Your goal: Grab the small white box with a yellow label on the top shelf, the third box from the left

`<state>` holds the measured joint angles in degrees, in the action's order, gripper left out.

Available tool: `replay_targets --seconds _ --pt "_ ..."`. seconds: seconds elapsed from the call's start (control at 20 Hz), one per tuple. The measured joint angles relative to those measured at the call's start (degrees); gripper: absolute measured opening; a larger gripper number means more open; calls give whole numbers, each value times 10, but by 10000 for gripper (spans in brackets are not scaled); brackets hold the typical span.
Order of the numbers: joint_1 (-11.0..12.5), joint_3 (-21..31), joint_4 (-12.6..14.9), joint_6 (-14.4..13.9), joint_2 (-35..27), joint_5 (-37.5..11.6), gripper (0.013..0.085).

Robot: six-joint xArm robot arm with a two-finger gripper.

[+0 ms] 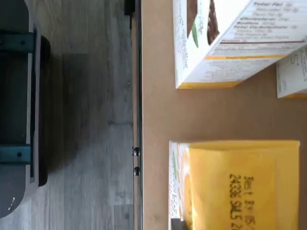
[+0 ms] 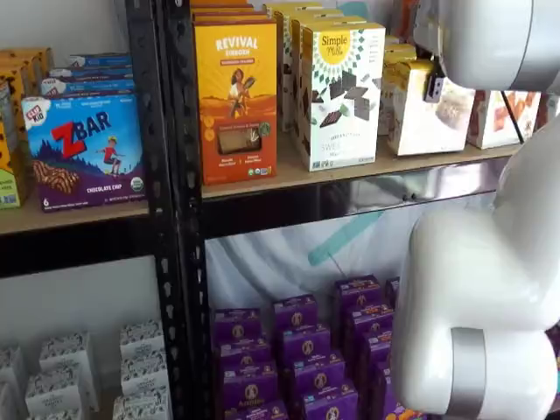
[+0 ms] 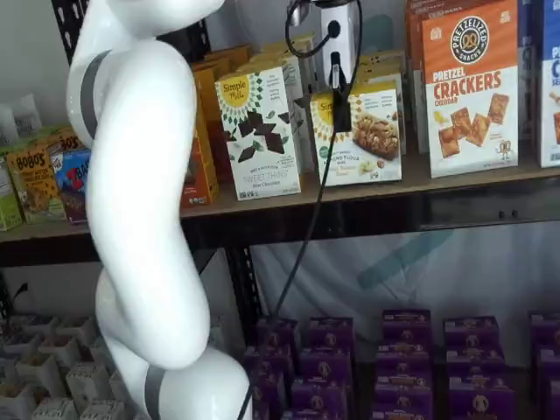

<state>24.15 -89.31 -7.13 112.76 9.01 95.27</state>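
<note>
The small white box (image 3: 366, 136) stands on the top shelf (image 3: 367, 194), short, with a yellow top and a pale food picture. It also shows in a shelf view (image 2: 430, 115). In the wrist view its yellow top (image 1: 240, 184) with a printed date lies close below the camera on the tan board (image 1: 158, 115). My gripper (image 3: 341, 115) hangs from above, its black finger in front of the box's upper front. Only one finger shows, side-on, so its opening cannot be told. It also shows as a small black part in a shelf view (image 2: 431, 89).
A taller white carton with chocolate pieces (image 3: 258, 131) stands just left of the small box. An orange carton (image 2: 236, 96) is further left, and a pretzel crackers carton (image 3: 468, 87) is to the right. Purple boxes (image 3: 394, 350) fill the lower level. My white arm (image 3: 140, 219) stands before the rack.
</note>
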Motion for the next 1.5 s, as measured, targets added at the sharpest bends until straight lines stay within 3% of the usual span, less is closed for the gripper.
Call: replay_targets --seconds 0.25,0.7,1.1,1.5 --pt "3 -10 1 1 2 23 330" --pt "14 -9 -12 4 36 109 330" --pt "27 49 -18 13 114 141 330" --pt "23 130 -3 13 200 141 330"
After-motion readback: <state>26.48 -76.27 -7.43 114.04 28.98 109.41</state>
